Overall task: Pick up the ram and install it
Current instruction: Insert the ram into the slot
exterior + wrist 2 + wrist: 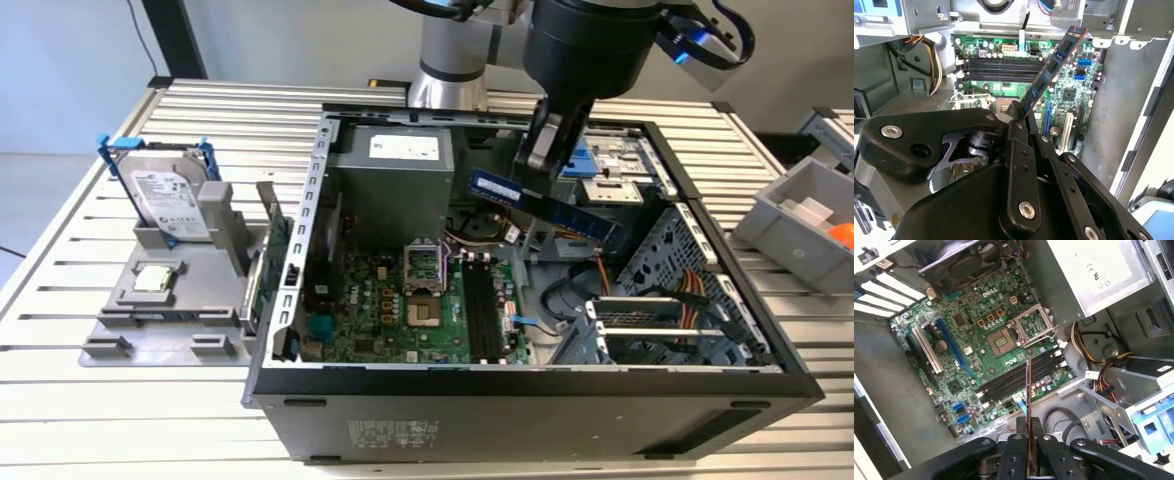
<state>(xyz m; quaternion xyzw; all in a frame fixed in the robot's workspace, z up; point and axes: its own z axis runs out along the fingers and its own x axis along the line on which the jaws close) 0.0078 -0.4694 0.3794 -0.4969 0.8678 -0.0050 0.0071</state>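
The ram point(545, 203) is a long bluish-grey stick with dark chips, held in the air over the open computer case point(287, 290). My gripper point(539, 168) is shut on it near the middle. In the second wrist view the ram point(1051, 70) slants up and away from the fingers point(1016, 127). In the first wrist view the ram point(1028, 405) shows edge-on, rising from between the fingers point(1015, 446), above the black memory slots point(1019, 374) of the green motherboard point(954, 345). In the exterior view the memory slots point(483, 310) lie below and nearer than the stick.
A grey fixture point(167, 300) at the exterior view's left holds a silver hard drive in a blue frame point(167, 195) and a green card point(276, 250). Inside the case are the power supply point(394, 160), cables point(667, 290) and a drive cage point(667, 330). A grey bin point(807, 215) stands at the right.
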